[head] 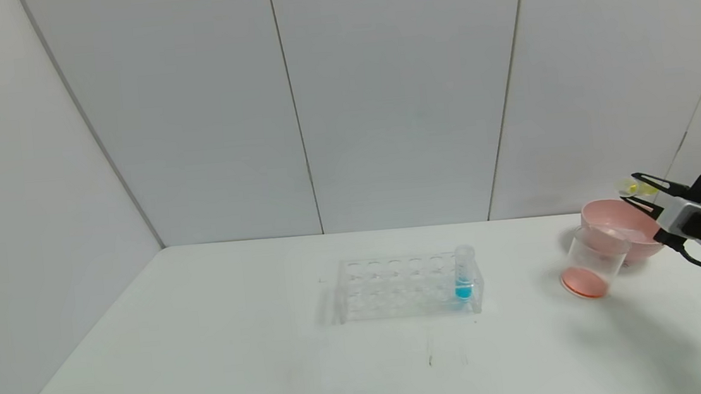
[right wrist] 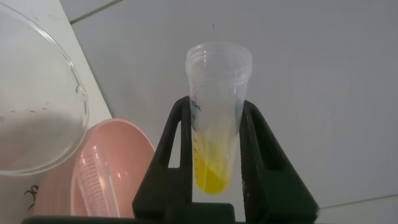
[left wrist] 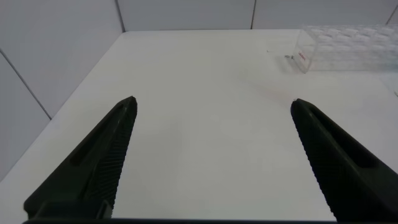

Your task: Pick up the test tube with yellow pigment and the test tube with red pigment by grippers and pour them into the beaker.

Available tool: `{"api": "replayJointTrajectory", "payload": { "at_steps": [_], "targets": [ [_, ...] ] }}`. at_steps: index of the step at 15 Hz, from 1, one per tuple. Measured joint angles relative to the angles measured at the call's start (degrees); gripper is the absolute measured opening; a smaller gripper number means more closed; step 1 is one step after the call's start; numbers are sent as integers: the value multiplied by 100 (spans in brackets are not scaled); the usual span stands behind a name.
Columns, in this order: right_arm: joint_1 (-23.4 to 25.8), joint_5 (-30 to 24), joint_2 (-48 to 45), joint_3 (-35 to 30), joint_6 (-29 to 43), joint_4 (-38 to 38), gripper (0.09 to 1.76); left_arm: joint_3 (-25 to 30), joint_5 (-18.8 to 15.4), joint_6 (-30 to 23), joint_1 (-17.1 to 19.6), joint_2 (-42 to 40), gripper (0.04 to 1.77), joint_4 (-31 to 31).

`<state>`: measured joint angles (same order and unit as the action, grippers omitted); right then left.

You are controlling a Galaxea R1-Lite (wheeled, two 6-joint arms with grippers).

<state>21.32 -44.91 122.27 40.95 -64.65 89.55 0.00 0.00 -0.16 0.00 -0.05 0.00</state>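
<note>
My right gripper (head: pixel 629 188) is shut on the test tube with yellow pigment (head: pixel 632 186) and holds it tilted in the air above the far rim of the pink bowl, behind the beaker. In the right wrist view the gripper (right wrist: pixel 214 106) clamps the tube (right wrist: pixel 214 124), and the yellow liquid sits at its closed end. The beaker (head: pixel 591 261) stands in front of the bowl with orange-red liquid at its bottom; its rim also shows in the right wrist view (right wrist: pixel 37 118). No tube with red liquid is in view. My left gripper (left wrist: pixel 212 102) is open and empty above bare table.
The pink bowl (head: pixel 619 224) stands at the right behind the beaker, and an empty clear tube (right wrist: pixel 93 177) lies in it. A clear tube rack (head: pixel 406 284) at the table's middle holds a tube with blue liquid (head: pixel 463 276). The rack also shows in the left wrist view (left wrist: pixel 348 46).
</note>
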Motion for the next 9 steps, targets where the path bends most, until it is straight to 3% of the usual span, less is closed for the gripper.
{"api": "replayJointTrajectory", "payload": {
  "at_steps": [9],
  "targets": [
    [78, -68, -28, -324, -1442, -11, 51, 0, 0, 0, 0, 0, 176, 0]
  ]
}}
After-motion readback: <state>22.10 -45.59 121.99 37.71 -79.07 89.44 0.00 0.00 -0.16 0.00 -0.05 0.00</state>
